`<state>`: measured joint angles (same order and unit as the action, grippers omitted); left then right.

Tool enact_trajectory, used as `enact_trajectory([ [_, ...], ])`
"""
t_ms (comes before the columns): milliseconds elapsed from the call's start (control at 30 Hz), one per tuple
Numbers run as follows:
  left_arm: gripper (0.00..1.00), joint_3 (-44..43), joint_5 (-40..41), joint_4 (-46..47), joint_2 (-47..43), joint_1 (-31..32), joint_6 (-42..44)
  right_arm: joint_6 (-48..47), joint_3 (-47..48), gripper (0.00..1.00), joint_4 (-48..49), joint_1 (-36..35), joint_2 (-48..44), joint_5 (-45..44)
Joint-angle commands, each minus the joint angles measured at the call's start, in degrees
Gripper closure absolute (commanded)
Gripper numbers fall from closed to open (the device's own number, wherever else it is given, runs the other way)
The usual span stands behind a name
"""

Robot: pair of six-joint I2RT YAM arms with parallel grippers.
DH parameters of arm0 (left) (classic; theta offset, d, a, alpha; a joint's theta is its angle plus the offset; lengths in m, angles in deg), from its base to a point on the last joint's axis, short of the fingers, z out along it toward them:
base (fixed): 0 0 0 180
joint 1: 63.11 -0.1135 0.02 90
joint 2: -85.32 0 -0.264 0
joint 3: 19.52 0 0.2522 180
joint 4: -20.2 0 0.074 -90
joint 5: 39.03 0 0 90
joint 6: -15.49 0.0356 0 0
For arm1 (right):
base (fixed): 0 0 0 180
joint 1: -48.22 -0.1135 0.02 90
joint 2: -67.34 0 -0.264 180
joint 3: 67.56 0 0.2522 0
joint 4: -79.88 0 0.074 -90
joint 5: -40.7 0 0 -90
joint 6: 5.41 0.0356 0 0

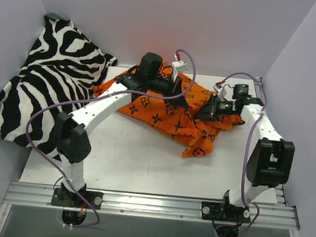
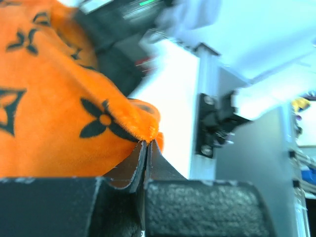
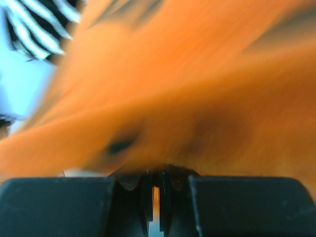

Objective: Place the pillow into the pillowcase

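Orange pillowcase (image 1: pixel 166 119) lies crumpled at the far middle of the table (image 1: pixel 142 162), just beside the zebra cloth (image 1: pixel 49 80). The left gripper (image 2: pixel 147 148) has its fingers pressed together on a folded edge of it. The right gripper (image 3: pixel 155 182) pinches its right end, jaws nearly touching around orange fabric, though that view is blurred.

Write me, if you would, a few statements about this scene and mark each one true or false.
1. The left gripper is shut on an edge of the pillowcase. True.
2. The zebra-striped cloth lies on the right of the table. False: it is heaped at the left, against the left wall.
3. The right gripper has orange fabric between its fingers. True.
4. The pillowcase lies at the table's near edge. False: it lies toward the far side.
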<state>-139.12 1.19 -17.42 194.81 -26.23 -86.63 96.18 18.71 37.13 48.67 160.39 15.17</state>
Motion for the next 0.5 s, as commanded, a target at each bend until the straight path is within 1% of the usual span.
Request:
enact_trajectory([
  [0,1.00,4.2,-9.0,6.3,-7.0,0.6,-2.9,5.0,-2.5,1.00,10.0,-3.7,7.4,-8.0],
  [33,1.00,5.5,-9.5,5.9,-7.7,0.6,-2.6,9.1,-2.5,1.00,14.6,-3.8,9.3,-10.3],
  [67,1.00,7.0,-9.5,4.0,-8.8,0.6,-2.0,11.3,-1.8,0.98,17.0,-3.9,11.4,-11.0],
  [100,1.00,10.0,-9.5,3.3,-9.2,0.5,-1.6,13.4,-0.6,0.92,18.3,-3.9,14.8,-11.5],
  [133,1.00,11.9,-8.5,2.6,-9.7,0.6,0.1,15.5,0.5,0.87,18.8,-3.4,15.7,-11.9],
  [167,1.00,13.4,-7.5,0.4,-10.1,0.6,1.9,16.2,1.4,0.81,19.3,-2.7,15.8,-10.5],
  [200,0.97,16.5,-6.7,0.0,-10.4,0.6,3.0,16.4,1.2,0.74,19.9,-2.0,14.0,-9.7],
  [233,0.92,17.4,-4.4,-0.6,-10.4,0.6,5.2,16.4,0.6,0.67,19.7,-0.6,12.3,-8.8],
  [267,0.86,18.0,-3.1,-2.0,-9.7,0.8,6.3,15.2,-0.9,0.53,19.0,-0.6,10.1,-7.4],
  [300,0.65,18.6,-2.9,-2.3,-9.1,0.8,7.6,13.9,-1.6,0.46,17.6,1.2,5.7,-5.1],
  [333,0.56,18.7,-1.6,-2.9,-8.3,1.1,8.6,11.1,-1.8,0.42,10.7,3.0,3.5,-4.6],
  [367,0.49,18.6,-1.4,-5.8,-6.9,1.5,10.0,3.8,-1.7,0.31,6.2,3.9,1.4,-4.4],
  [400,0.37,18.6,-1.4,-7.2,-6.5,1.8,13.9,-1.9,-0.3,0.25,0.7,5.0,-1.4,-5.0],
  [433,0.34,17.5,-1.0,-9.3,-6.0,2.0,16.4,-7.4,1.2,0.23,-12.3,6.0,-2.1,-6.5],
  [467,0.31,17.2,0.9,-12.9,-6.0,2.2,18.8,-18.6,3.2,0.20,-18.8,8.1,-2.2,-8.5],
])
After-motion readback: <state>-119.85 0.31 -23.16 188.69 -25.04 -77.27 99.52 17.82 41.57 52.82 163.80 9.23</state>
